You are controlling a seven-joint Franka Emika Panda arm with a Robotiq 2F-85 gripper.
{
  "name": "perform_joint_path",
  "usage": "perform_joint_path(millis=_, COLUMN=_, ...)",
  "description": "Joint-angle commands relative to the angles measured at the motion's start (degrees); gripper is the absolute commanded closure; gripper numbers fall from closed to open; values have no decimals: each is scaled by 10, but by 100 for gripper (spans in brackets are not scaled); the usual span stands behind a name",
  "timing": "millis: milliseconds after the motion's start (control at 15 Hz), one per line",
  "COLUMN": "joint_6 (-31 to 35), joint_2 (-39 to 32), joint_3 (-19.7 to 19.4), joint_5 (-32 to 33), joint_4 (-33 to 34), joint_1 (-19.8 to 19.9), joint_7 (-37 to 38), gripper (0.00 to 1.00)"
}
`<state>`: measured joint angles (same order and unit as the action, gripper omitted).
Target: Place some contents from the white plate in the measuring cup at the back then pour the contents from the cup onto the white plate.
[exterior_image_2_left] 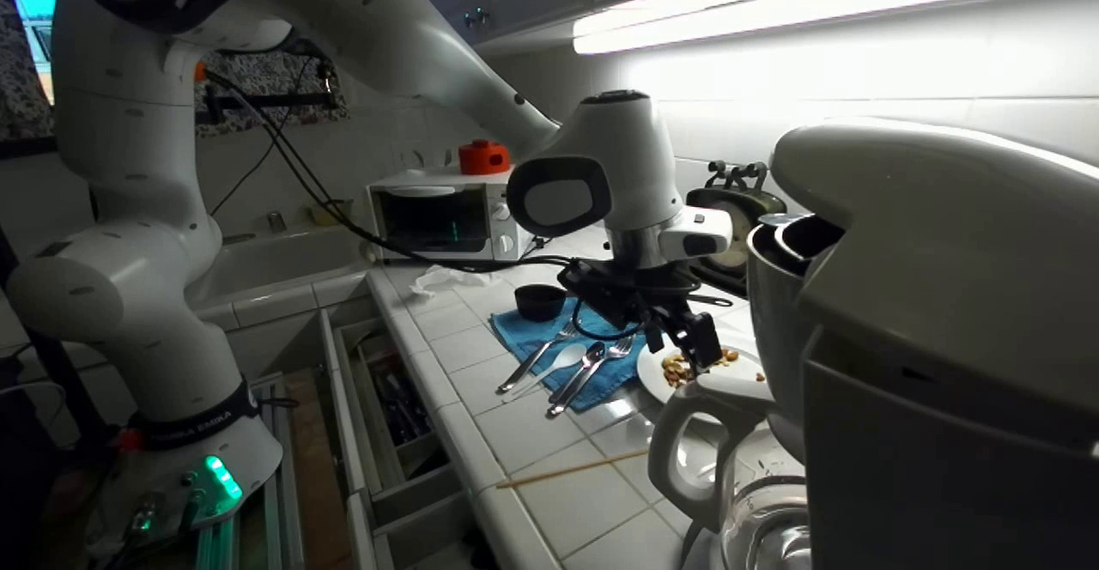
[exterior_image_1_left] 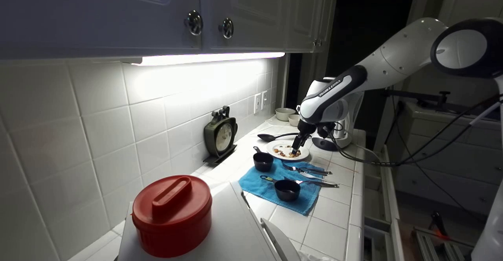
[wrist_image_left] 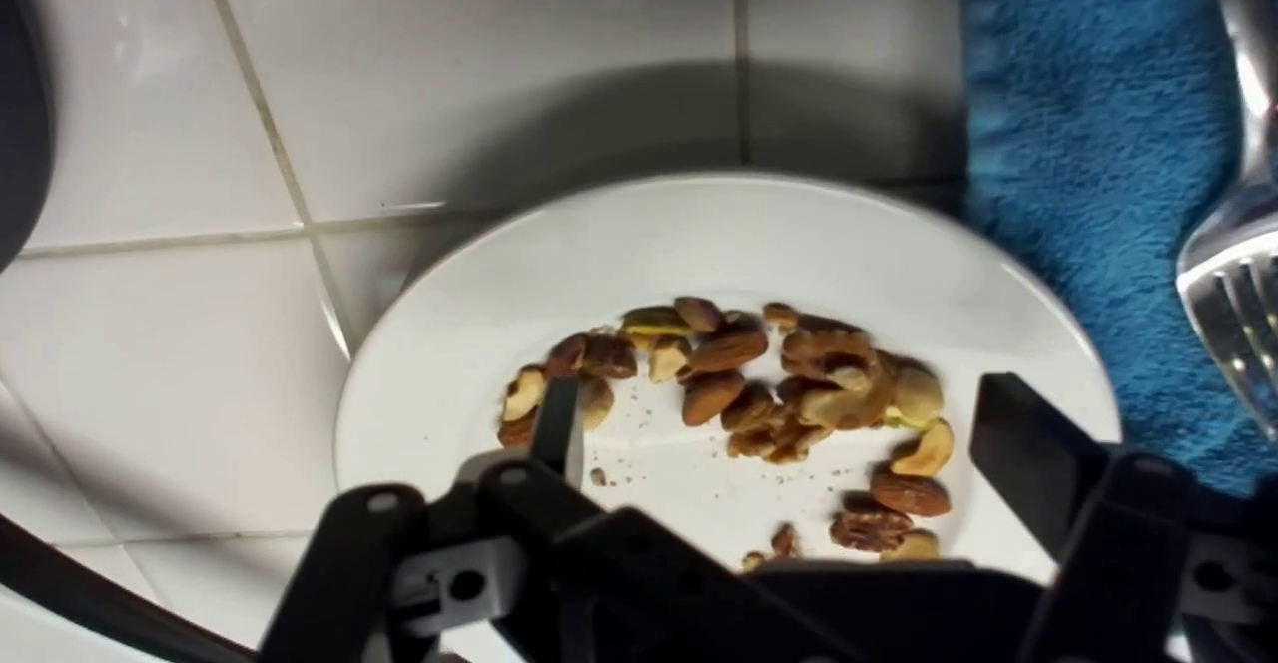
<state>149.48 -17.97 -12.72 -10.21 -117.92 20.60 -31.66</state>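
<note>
Nuts (wrist_image_left: pixel 714 395) are scattered across the plate (wrist_image_left: pixel 719 234), which is set on the counter (exterior_image_1_left: pixel 327 215) — its rim is seen over the edge of the towel (wrist_image_left: pixel 1098 144) in the wrist view. The gripper (wrist_image_left: pixel 784 423) is held above the plate, pointed down, its jaws spread wide and nothing clasped between them; some nuts are covered from that view by a fingertip (wrist_image_left: pixel 551 428), but whether any are touched cannot be told. The measuring cup (exterior_image_1_left: pixel 263 161) is stood upright near the plate, toward the wall (exterior_image_1_left: pixel 147 127), to which its handle is turned, while the front cup (exterior_image_1_left: pixel 287 190) is placed on the towel — also upright. A fork (wrist_image_left: pixel 1243 234) and other cutlery (exterior_image_2_left: pixel 570 356) are laid there too. Beyond the plate, in an exterior view, a black spoon (exterior_image_1_left: pixel 267 137) is laid on the counter. A red tub (exterior_image_1_left: pixel 173 229) is set on the oven (exterior_image_2_left: pixel 438 218), and a coffee maker (exterior_image_2_left: pixel 944 312) is seen near the plate.
</note>
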Motion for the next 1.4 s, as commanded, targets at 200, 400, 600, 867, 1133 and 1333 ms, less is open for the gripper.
perform_joint_path(millis=200, joint_6=4, joint_2=-56, joint_3=40, joint_5=-18, joint_4=55, joint_1=37, joint_7=39, gripper=11)
perform_joint_path(millis=400, joint_6=7, joint_2=-69, joint_3=49, joint_5=-15, joint_4=67, joint_1=43, joint_7=51, gripper=41)
perform_joint_path(millis=600, joint_6=7, joint_2=-72, joint_3=54, joint_5=-14, joint_4=76, joint_1=46, joint_7=59, gripper=64)
perform_joint_path(millis=867, joint_6=-3, joint_2=-76, joint_3=65, joint_5=-18, joint_4=84, joint_1=53, joint_7=54, gripper=91)
perform_joint_path(millis=1133, joint_6=-8, joint_2=-55, joint_3=76, joint_5=-27, joint_4=74, joint_1=59, joint_7=45, gripper=95)
perform_joint_path(millis=1333, joint_6=-6, joint_2=-34, joint_3=89, joint_5=-35, joint_4=63, joint_1=62, joint_7=29, gripper=95)
